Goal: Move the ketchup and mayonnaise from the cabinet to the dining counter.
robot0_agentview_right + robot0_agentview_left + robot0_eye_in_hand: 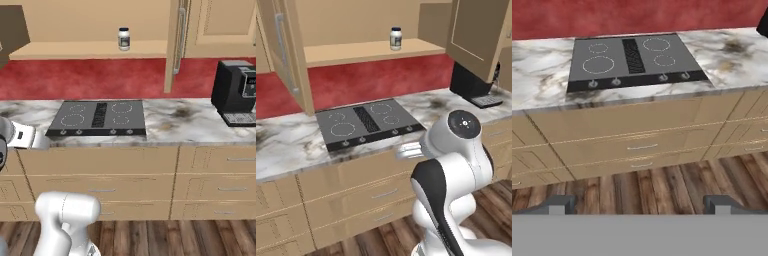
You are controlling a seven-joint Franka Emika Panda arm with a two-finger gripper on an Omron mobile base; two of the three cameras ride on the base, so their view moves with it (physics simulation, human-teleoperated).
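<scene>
While you look along the hand, you see the gripper [639, 204] at 6 o'clock with its two dark fingertips [556, 204] far apart, so the jaws stand open and hold nothing. Below them lies the wooden floor [662, 185]. Further on come the tan drawer units [642, 145], and on top of them the marble worktop [542, 80] with the black cooktop [632, 60] at 12 o'clock of this view.

From the left base camera you see the arm [456, 170] folded at 4 o'clock, in front of the drawers. Behind the worktop runs a red wall [376, 80]. A black coffee machine [235, 92] stands on the worktop at 3 o'clock of the right base view.

Farthest and highest is the cabinet [366, 50], both doors swung open. The mayonnaise [396, 38] stands upright on its shelf, near the front edge, at 12 o'clock above the cooktop.
</scene>
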